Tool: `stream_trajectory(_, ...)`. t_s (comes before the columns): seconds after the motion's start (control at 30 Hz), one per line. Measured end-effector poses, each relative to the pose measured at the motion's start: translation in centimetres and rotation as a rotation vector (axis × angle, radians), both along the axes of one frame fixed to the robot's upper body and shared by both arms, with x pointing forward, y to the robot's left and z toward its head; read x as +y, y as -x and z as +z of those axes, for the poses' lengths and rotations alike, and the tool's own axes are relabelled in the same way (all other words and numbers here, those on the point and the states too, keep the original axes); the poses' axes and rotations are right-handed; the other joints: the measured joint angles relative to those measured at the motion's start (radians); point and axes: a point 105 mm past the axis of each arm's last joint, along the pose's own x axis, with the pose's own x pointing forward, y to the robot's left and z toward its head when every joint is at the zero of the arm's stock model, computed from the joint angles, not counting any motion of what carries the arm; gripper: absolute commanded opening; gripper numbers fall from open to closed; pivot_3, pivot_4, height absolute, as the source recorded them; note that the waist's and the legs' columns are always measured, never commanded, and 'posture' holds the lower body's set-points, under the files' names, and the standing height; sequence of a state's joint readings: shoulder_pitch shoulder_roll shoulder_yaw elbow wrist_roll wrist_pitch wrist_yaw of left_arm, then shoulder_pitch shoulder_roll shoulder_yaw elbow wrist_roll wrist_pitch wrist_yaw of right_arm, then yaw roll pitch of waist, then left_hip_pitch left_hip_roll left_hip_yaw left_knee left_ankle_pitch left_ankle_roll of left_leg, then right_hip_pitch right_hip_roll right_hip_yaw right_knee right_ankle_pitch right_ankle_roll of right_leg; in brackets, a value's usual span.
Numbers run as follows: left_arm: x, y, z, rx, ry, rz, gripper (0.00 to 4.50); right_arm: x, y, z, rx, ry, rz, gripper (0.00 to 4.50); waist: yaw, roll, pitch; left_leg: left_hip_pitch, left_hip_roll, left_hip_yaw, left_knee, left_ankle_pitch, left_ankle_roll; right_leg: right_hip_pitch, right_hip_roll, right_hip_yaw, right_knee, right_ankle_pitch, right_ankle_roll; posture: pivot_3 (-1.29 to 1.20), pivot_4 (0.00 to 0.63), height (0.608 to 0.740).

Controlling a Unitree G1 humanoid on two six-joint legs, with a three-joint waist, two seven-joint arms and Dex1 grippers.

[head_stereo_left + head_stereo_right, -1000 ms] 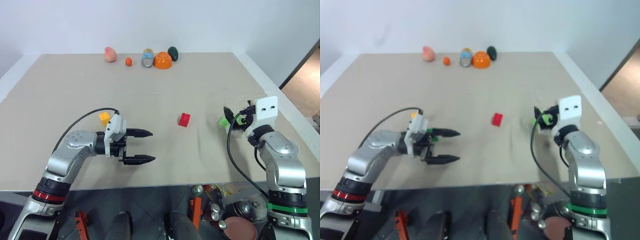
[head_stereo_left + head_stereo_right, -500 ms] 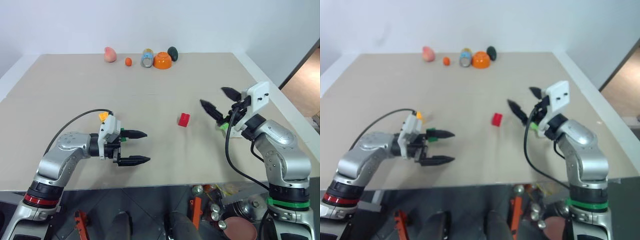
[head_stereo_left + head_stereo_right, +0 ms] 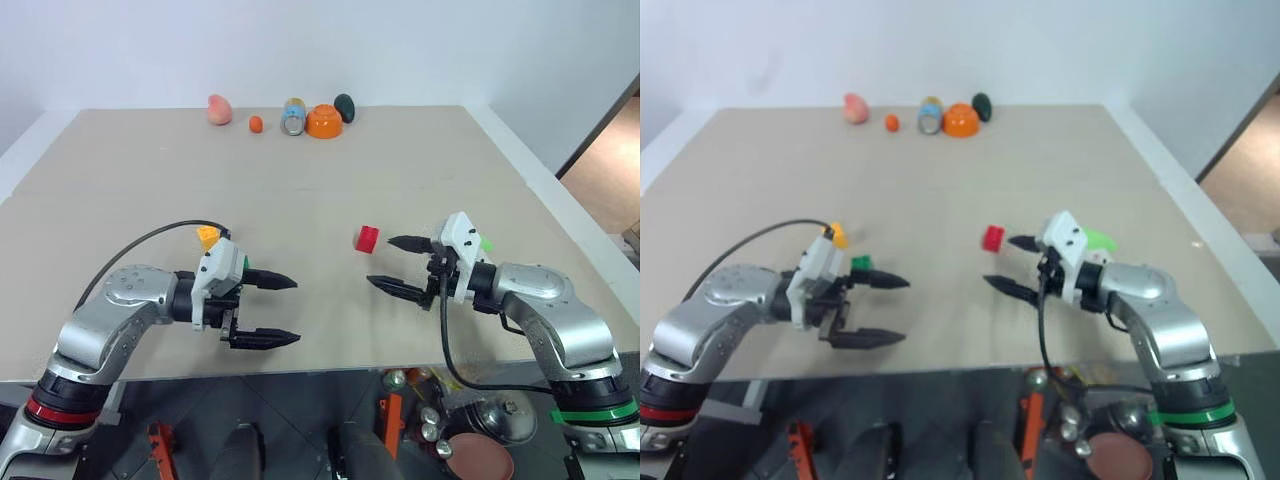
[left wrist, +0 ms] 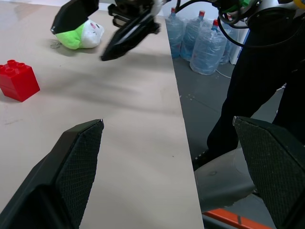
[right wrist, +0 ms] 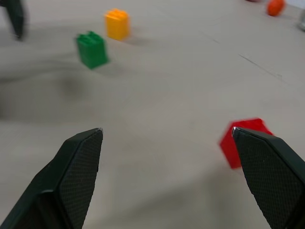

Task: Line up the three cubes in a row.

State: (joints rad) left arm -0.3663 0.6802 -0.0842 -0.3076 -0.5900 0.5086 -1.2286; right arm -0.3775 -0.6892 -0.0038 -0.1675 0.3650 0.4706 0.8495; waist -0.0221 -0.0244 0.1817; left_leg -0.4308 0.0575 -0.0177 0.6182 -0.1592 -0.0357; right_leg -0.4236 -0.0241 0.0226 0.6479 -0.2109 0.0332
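Though just beside the spread right gripper [image 3: 398, 264] — red cube [image 3: 367, 238] lies untouched.

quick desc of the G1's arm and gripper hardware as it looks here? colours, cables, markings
Both arms are silver-grey metal shells with black joints. The left arm has a red ring near its base, the right arm a green one. Each wrist carries a white camera block and a looping black cable. The left gripper and right gripper each have two black, tapered fingers with textured pads.
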Motion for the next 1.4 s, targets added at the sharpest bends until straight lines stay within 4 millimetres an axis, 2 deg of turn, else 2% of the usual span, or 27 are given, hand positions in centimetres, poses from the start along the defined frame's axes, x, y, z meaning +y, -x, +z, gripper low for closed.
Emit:
stream_trajectory(0.1, -0.1, 0.0, 0.0, 0.0, -0.003, -0.004, 4.5, -0.8, -1.2, -1.0, 0.002, 0.01, -0.104, 4.48, 0.0, 0.0, 0.0, 0.0, 0.0, 0.0, 0.0, 0.0, 0.0, -0.001, 0.0, 0.0, 0.0, 0.0, 0.0, 0.0, 0.15, 0.738)
stream_trajectory(0.23, -0.4, -0.1, 0.1, -0.007, -0.007, -0.01, 4.5, -0.5, -2.1, -1.7, -0.006, 0.023, -0.146, 4.48, -0.001, 0.0, 0.0, 0.0, 0.0, 0.0, 0.0, 0.0, 0.0, -0.001, 0.001, 0.0, 0.0, 0.0, 0.0, 0.0, 0.15, 0.738)
stream_trajectory(0.37, -0.5, -0.8, 0.1, -0.023, 0.009, 0.048, 4.5, -0.3, -4.0, -3.1, 0.022, 0.058, -0.212, 4.48, -0.001, 0.0, 0.0, 0.0, 0.0, 0.0, 0.0, 0.0, 0.0, -0.001, 0.001, 0.0, 0.0, 0.0, 0.0, 0.0, 0.15, 0.738)
stream_trajectory(0.57, 0.5, -1.9, -0.7, -0.029, 0.034, 0.171, 4.5, 0.1, -6.0, -2.8, 0.002, 0.061, -0.244, 4.48, -0.002, 0.0, 0.0, 0.0, 0.0, 0.001, -0.001, 0.0, 0.0, -0.001, 0.001, 0.001, 0.0, 0.0, 0.0, 0.0, 0.15, 0.738)
stream_trajectory(0.7, 0.9, -2.0, -1.1, -0.007, 0.06, 0.218, 4.5, 0.4, -6.4, -2.7, -0.012, 0.067, -0.232, 4.48, -0.002, 0.0, 0.0, 0.0, 0.0, 0.0, -0.001, 0.0, 0.0, -0.001, 0.001, 0.001, 0.0, 0.0, 0.0, 0.0, 0.15, 0.738)
stream_trajectory(0.93, 0.8, -2.3, -0.3, -0.027, 0.146, 0.291, 4.5, 1.1, -7.6, -3.2, 0.007, 0.088, -0.19, 4.48, -0.002, 0.0, 0.0, 0.0, 0.0, 0.001, 0.0, 0.0, 0.0, 0.0, 0.001, 0.001, 0.0, 0.001, 0.0, 0.0, 0.15, 0.738)
stream_trajectory(1.1, 0.2, -1.8, 0.2, -0.035, 0.177, 0.268, 4.5, 0.9, -8.5, -3.5, 0.02, 0.103, -0.199, 4.48, -0.002, 0.0, 0.0, 0.0, 0.0, 0.001, -0.001, 0.0, 0.0, -0.001, 0.001, 0.002, 0.0, 0.001, 0.0, 0.0, 0.15, 0.738)
stream_trajectory(1.23, 0.0, -1.3, -0.5, -0.008, 0.178, 0.264, 4.5, 1.5, -9.2, -3.2, 0.019, 0.096, -0.181, 4.48, -0.004, 0.0, 0.0, 0.0, 0.001, 0.001, -0.001, 0.0, 0.0, -0.001, 0.002, 0.002, 0.0, 0.001, 0.001, 0.0, 0.15, 0.738)
stream_trajectory(1.4, 0.0, -1.2, -0.5, -0.009, 0.178, 0.269, 4.5, 1.9, -9.4, -4.0, 0.055, 0.091, -0.161, 4.48, -0.005, 0.0, 0.0, 0.0, 0.001, 0.001, -0.001, 0.0, 0.0, -0.001, 0.001, 0.002, 0.0, 0.001, 0.001, 0.0, 0.15, 0.738)
